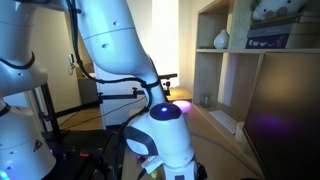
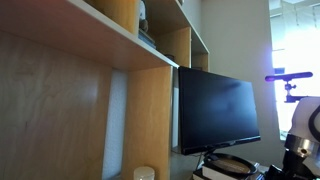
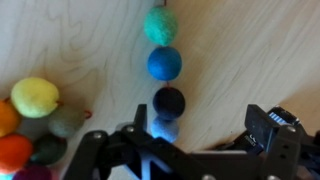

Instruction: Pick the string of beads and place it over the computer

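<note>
Wooden shelves [image 1: 235, 62] standing along wall in exterior view. White vase [image 1: 221, 40] sitting on shelf, books stacked just beside. Pale wood tabletop [image 3: 245, 50] filling wrist view. Window [image 2: 296, 40] glowing bright in exterior view. White cup [image 2: 145, 173] sitting low beside wood panel [image 2: 50, 110].

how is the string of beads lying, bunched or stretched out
Partly each: the string of beads has a straight run of single beads, the rest bunched at the wrist view's left.
</note>
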`<state>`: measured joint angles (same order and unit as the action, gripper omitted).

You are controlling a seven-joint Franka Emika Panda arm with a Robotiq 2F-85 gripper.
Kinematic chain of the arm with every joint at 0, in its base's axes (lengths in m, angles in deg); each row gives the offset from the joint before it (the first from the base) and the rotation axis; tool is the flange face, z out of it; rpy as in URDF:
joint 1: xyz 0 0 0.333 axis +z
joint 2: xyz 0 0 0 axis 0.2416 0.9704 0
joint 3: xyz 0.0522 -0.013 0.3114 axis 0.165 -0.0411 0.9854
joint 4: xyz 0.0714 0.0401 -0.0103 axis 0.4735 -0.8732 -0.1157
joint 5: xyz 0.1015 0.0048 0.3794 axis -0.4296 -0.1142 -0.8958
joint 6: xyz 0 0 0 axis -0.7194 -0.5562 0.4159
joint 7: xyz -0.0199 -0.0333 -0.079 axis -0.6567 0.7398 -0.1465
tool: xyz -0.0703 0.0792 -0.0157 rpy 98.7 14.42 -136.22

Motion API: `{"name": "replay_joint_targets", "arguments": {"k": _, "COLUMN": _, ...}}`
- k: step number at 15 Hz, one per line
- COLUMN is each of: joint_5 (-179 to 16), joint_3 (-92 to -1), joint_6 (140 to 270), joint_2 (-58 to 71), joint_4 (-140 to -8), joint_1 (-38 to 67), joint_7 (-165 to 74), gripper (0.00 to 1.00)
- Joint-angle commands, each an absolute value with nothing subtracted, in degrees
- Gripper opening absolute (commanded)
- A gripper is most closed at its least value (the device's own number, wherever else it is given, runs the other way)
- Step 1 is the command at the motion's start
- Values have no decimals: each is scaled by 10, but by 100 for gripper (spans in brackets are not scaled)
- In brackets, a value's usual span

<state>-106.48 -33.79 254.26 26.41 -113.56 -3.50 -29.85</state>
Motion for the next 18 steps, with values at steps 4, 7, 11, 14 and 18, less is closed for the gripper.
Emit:
{"name": "replay_joint_targets", "arguments": {"k": 4, "joint_5": -1072, "joint_3": -359, "joint_6": 2516, "joint_2": 273, "joint_4": -1126, "joint_1": -12, "joint_7": -294, "gripper": 100}}
{"name": "replay_joint_targets", "arguments": {"k": 7, "joint_5": -1072, "joint_3": -369, "joint_6": 2506, "joint_2": 280, "joint_4": -1119, "joint_1": 1, "joint_7": -294, "gripper": 100}}
{"name": "replay_joint_targets", "arguments": {"k": 11, "joint_5": -1069, "joint_3": -371, "joint_6": 2507, "joint_2": 284, "joint_4": -1114, "joint_1": 7, "joint_7": -300, "gripper": 74}}
{"name": "replay_joint_targets", "arguments": {"k": 14, "joint_5": -1068, "joint_3": -368, "joint_6": 2510, "joint_2": 282, "joint_4": -1115, "joint_1": 2, "joint_7": -303, "gripper": 52}}
{"name": "replay_joint_targets", "arguments": {"k": 18, "joint_5": -1066, "joint_3": -363, "joint_6": 2524, "joint_2": 274, "joint_4": -1124, "joint_1": 2, "joint_7": -309, "gripper": 20}}
